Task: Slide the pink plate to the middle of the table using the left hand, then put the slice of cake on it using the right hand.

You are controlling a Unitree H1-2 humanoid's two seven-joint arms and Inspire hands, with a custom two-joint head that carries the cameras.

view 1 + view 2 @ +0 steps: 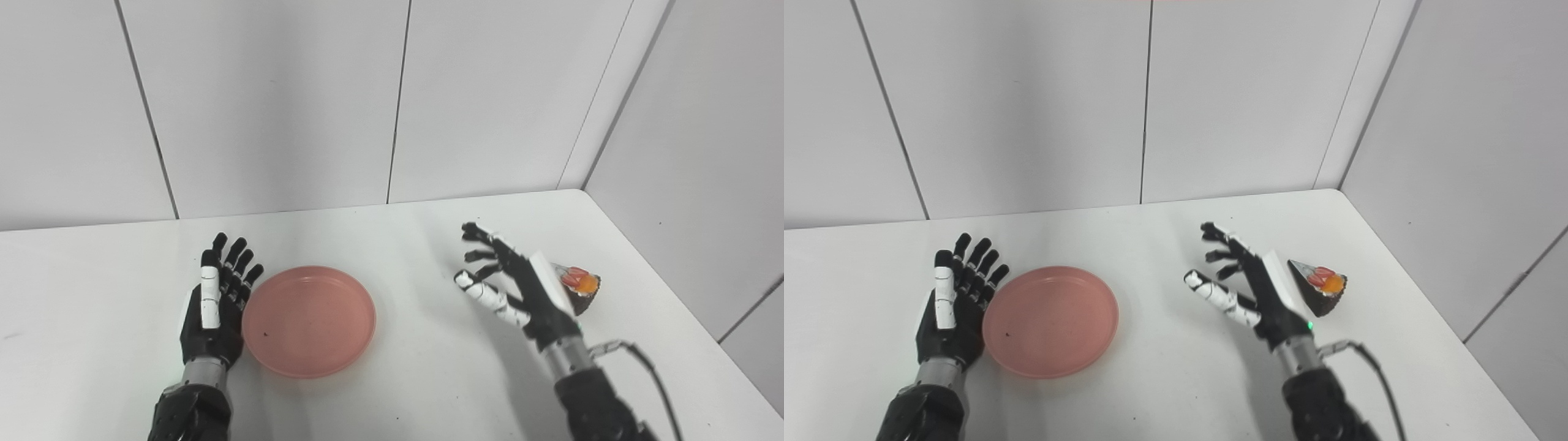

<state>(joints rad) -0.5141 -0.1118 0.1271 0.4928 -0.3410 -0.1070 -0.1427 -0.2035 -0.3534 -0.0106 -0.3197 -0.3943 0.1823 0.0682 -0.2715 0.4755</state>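
Observation:
A round pink plate lies on the white table, left of centre. My left hand is open, fingers straight, with its fingers against the plate's left rim. A dark cake slice with red and orange topping sits on the table at the right. My right hand is partly closed, fingers curled, just left of the cake, its back towards the slice. In the left eye view the hand partly covers the cake. Neither hand holds anything.
White wall panels close the table at the back and along the right side. The table's right edge runs close behind the cake. A cable hangs by my right wrist.

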